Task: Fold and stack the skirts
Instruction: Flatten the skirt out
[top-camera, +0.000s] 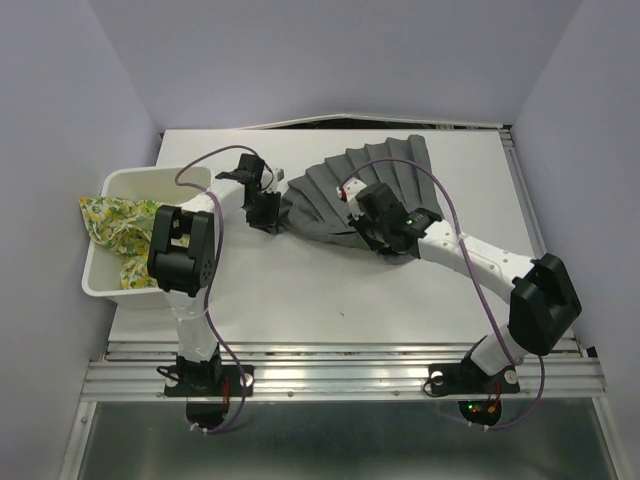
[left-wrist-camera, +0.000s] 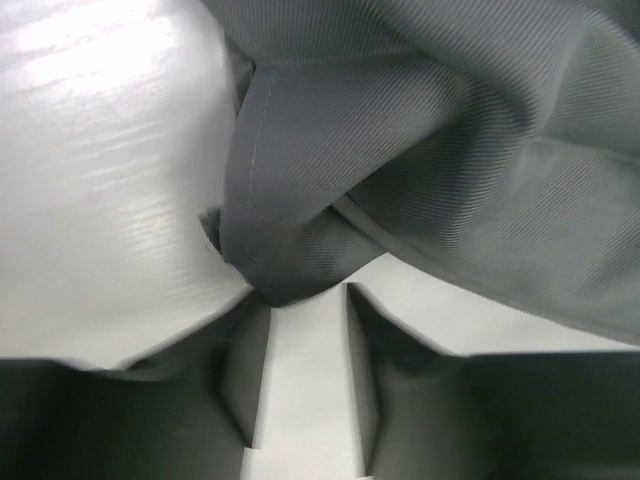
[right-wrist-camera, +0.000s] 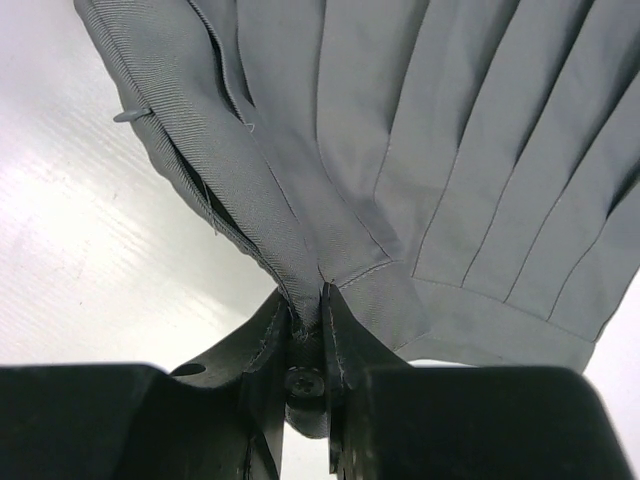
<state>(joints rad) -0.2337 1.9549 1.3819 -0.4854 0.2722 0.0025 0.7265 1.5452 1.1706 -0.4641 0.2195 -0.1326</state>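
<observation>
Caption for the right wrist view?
Right end effector pinches a fold of the grey skirt, pleats fanning out over the table.

We see a white, slightly glossy table (top-camera: 330, 290) with a small dark speck (top-camera: 342, 315) toward its near side. A white plastic basket (top-camera: 140, 183) sits at its left edge. A ribbed metal rail (top-camera: 350, 375) runs along the near edge. Pale lilac walls (top-camera: 330, 60) close in behind and on both sides.
</observation>
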